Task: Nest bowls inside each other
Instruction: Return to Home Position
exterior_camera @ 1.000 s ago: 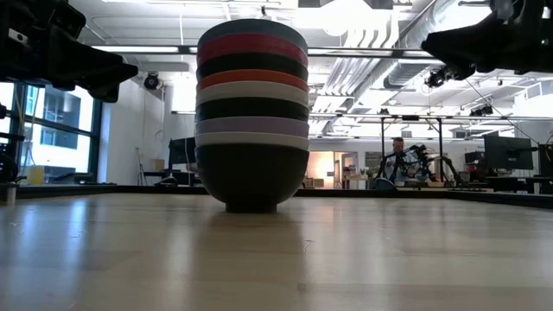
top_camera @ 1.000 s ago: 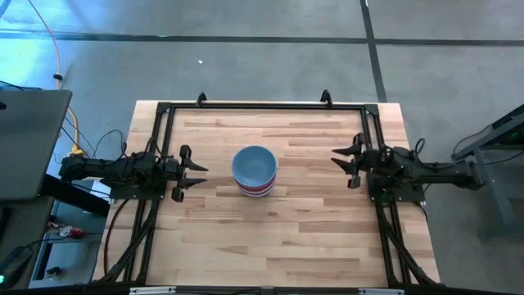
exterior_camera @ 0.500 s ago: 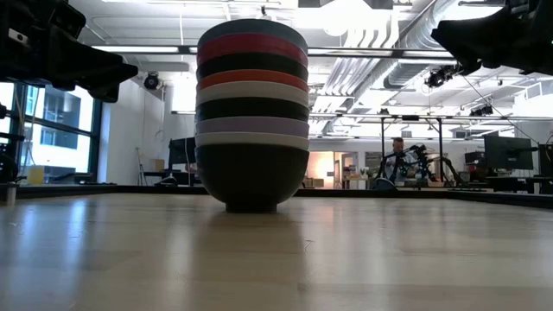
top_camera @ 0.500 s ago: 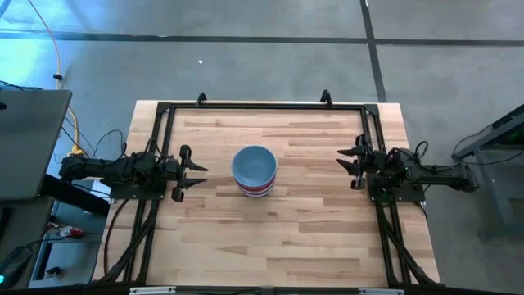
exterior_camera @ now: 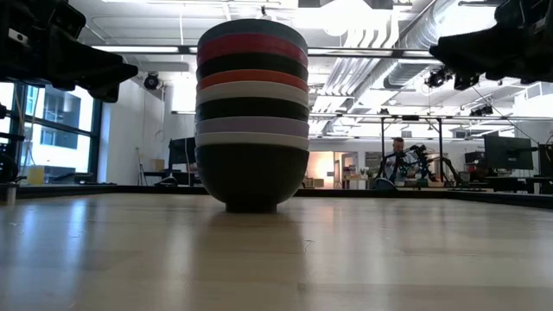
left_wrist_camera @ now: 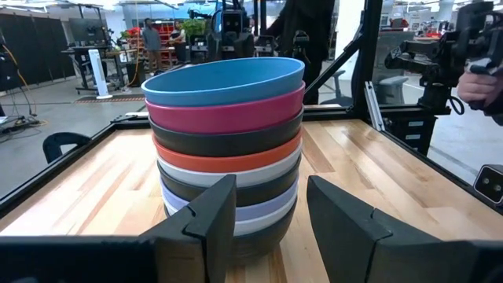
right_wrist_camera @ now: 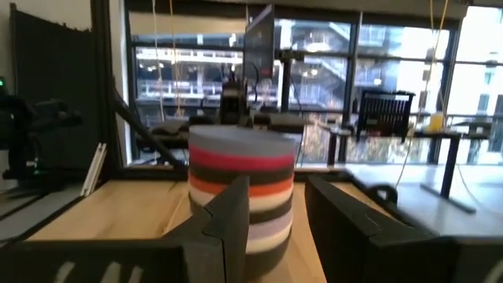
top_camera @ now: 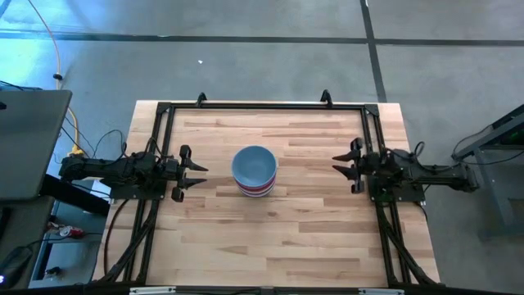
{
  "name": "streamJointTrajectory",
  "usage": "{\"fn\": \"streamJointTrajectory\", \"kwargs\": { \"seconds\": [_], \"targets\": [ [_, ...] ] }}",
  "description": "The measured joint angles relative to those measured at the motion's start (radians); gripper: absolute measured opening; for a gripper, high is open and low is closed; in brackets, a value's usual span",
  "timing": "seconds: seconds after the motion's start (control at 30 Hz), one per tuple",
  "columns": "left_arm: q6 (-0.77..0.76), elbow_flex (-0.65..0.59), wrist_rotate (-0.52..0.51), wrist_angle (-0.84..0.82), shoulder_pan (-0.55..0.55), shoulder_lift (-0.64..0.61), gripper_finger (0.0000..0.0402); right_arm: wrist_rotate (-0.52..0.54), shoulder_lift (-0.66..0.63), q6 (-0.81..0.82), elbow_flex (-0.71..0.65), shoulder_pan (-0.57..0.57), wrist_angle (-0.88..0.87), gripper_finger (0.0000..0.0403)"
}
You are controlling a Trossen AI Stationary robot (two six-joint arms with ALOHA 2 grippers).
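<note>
A wooden table [top_camera: 286,238] seen from above, with one stack [top_camera: 255,170] of nested bowls standing upright near its middle. The stack is round, its axis straight up, and it rests on a black bowl at the base. A blue bowl [left_wrist_camera: 224,79] sits on top, with magenta, black, orange-red, white, black and lavender rims showing in bands below it. No bowl lies loose on the table.

The left gripper [top_camera: 199,176] hangs just left of the stack, pointing right at it, apart from it and not touching. Its jaws stand moderately wide with nothing between them. The right gripper [top_camera: 344,166] is on the stack's right side, pointing left at it and well apart from it. Its jaws are also spread and empty. The left gripper is the nearer of the two. From table height, both are held above the table top, roughly level with the upper bowls.

A black frame [top_camera: 262,105] runs round the table's edges, and each arm reaches in over its own side rail. A person [exterior_camera: 397,149] stands far off in the room behind.

The nesting looks finished. What remains is likely for the arms to draw back outward, away from the stack. Nothing stands between either gripper and its own side, so the stack should be left undisturbed.
</note>
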Motion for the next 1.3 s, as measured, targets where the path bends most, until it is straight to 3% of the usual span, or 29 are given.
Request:
{"fn": "streamJointTrajectory", "kwargs": {
  "seconds": [0.37, 0.63, 0.97, 1.3],
  "targets": [
    [0.000, 0.000, 0.000, 0.000, 0.000, 0.000, 0.0147, 0.010, 0.000, 0.091, 0.000, 0.000, -0.138, 0.0119],
    [0.000, 0.000, 0.000, 0.000, 0.000, 0.000, 0.0147, -0.051, 0.000, 0.139, -0.001, 0.000, -0.195, 0.0119],
    [0.000, 0.000, 0.000, 0.000, 0.000, 0.000, 0.0147, -0.133, 0.003, 0.109, 0.000, 0.000, -0.193, 0.0119],
    [0.000, 0.000, 0.000, 0.000, 0.000, 0.000, 0.0147, -0.134, 0.003, 0.109, 0.000, 0.000, -0.193, 0.0119]
  ]
}}
